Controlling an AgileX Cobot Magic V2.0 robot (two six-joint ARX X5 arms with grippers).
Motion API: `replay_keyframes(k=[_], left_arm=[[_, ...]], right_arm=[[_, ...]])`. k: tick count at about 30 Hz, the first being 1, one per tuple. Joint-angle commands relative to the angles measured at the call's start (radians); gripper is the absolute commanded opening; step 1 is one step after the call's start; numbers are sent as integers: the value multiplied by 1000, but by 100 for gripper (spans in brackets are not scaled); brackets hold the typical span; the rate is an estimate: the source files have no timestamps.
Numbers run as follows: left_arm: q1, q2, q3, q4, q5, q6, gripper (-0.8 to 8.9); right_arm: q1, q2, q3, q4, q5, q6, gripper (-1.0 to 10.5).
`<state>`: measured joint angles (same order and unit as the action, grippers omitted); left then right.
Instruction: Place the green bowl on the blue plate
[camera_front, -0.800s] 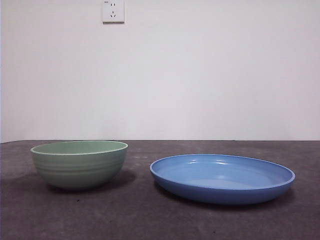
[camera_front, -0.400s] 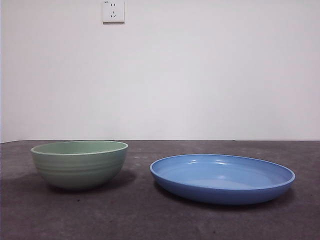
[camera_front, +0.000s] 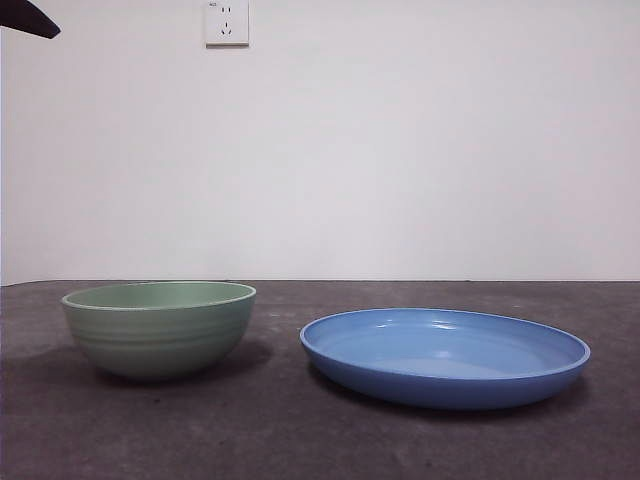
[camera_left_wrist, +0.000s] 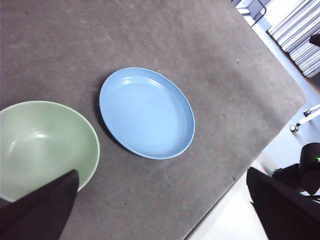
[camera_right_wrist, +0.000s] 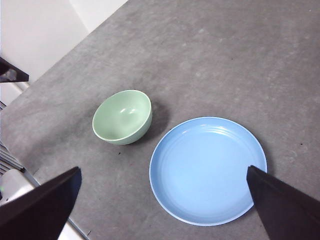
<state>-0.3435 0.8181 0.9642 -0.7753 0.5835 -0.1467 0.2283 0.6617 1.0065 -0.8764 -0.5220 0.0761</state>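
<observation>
The green bowl (camera_front: 158, 327) stands upright and empty on the dark table, left of the blue plate (camera_front: 445, 356), with a small gap between them. Both also show in the left wrist view, bowl (camera_left_wrist: 42, 147) and plate (camera_left_wrist: 146, 112), and in the right wrist view, bowl (camera_right_wrist: 122, 116) and plate (camera_right_wrist: 207, 170). My left gripper (camera_left_wrist: 161, 171) is open and empty, high above the table, with one jaw over the bowl's edge. My right gripper (camera_right_wrist: 163, 168) is open and empty, high above both dishes. A black arm tip (camera_front: 25, 18) shows at the top left corner of the front view.
The table's edge (camera_left_wrist: 240, 187) runs close beyond the plate in the left wrist view, with dark equipment (camera_left_wrist: 307, 167) past it. A white wall with a socket (camera_front: 226, 22) stands behind the table. A dark arm part (camera_right_wrist: 11, 71) shows at the right wrist view's side.
A black arm tip has come into the top left corner of the front view. The bowl and the plate have not moved.
</observation>
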Motion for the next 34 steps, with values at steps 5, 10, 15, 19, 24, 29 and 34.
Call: replay_keyframes(k=[5,10,15,19,24,29,34], left_arm=[[-4,10,26,8,-18,24,657],[-2,48,26,4,-193,27,656],[10,148,26,2,-308,33,655],[24,282,26,8,-325,42,655],[35,453,26,27,-326,58,655],[40,609,26,109,-326,56,655],[45,691,26,178,-326,6,648]], right_arm=[[3,3,16,9,-2,-6,626],[3,3,16,11,-2,-5,625],[3,3,16,12,-2,-5,625],[3,3,16,11,-2,-5,625],[3,3,16,11,-2,-5,625],[3,3,16,11,-2,-5,625],[3,3,16,9,-2,-5,625]])
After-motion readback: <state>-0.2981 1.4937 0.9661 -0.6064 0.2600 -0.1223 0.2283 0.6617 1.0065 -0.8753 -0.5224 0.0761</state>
